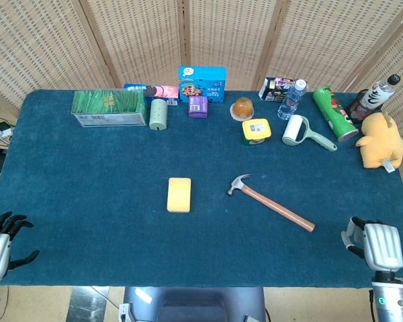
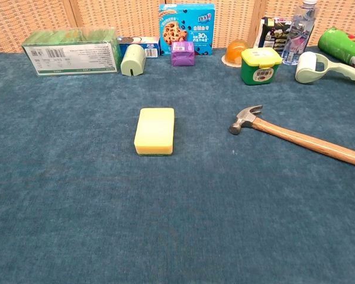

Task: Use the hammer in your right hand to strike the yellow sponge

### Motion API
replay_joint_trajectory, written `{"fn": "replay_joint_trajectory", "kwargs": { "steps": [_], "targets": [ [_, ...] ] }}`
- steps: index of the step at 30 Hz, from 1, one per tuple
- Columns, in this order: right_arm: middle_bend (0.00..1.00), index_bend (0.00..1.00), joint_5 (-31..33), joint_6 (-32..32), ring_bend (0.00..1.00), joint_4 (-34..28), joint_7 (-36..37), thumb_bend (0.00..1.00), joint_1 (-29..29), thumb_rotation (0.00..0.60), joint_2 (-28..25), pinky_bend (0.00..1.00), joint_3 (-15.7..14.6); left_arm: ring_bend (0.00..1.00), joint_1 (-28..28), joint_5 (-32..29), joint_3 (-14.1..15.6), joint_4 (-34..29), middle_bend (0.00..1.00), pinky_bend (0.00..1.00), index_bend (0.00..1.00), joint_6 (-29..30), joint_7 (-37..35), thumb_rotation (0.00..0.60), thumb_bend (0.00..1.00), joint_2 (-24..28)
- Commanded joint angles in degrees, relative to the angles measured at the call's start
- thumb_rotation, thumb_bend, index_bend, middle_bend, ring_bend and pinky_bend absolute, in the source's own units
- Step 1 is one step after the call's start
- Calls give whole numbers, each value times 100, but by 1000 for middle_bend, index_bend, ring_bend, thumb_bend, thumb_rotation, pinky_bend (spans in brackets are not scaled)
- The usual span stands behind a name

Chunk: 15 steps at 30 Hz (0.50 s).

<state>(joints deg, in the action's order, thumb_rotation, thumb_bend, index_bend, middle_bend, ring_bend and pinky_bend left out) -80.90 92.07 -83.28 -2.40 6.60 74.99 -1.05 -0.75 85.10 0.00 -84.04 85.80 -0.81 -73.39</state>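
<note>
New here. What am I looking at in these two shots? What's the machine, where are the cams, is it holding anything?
It is a two-armed robot with five-finger hands, driven remotely by a person. Both cameras sit on the robot: the head view looks down over the whole table, the chest view looks across it from lower and closer.

On the blue table a yellow sponge lies near the middle, and a hammer lies flat to its right, head pointing toward the sponge, not touching it. Boxes, bottles, a lint roller and a plush toy line the far edge.

Nothing is held. The right hand is at the near right edge, clear of the hammer's handle; the left hand is at the near left edge with fingers spread. Neither hand shows in the chest view. The job is to hit the sponge with the hammer, which is not yet picked up.
</note>
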Motion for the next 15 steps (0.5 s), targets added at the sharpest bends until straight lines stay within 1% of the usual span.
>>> {"fn": "replay_joint_trajectory", "kwargs": {
  "steps": [1, 8, 15],
  "targets": [
    [668, 584, -103, 171, 641, -5, 92, 370, -210, 600, -28, 559, -97, 116, -14, 5, 79, -143, 248, 114, 360, -61, 118, 600, 161, 41],
    [660, 580, -283, 263, 627, 135, 385, 369, -376, 600, -21, 528, -29, 116, -27, -158, 82, -549, 248, 99, 360, -138, 480, 600, 162, 191],
    [660, 580, -313, 198, 623, 237, 576, 370, -426, 600, -6, 526, 107, 116, -60, -193, 97, -699, 248, 97, 361, -110, 622, 600, 162, 224]
  ]
}}
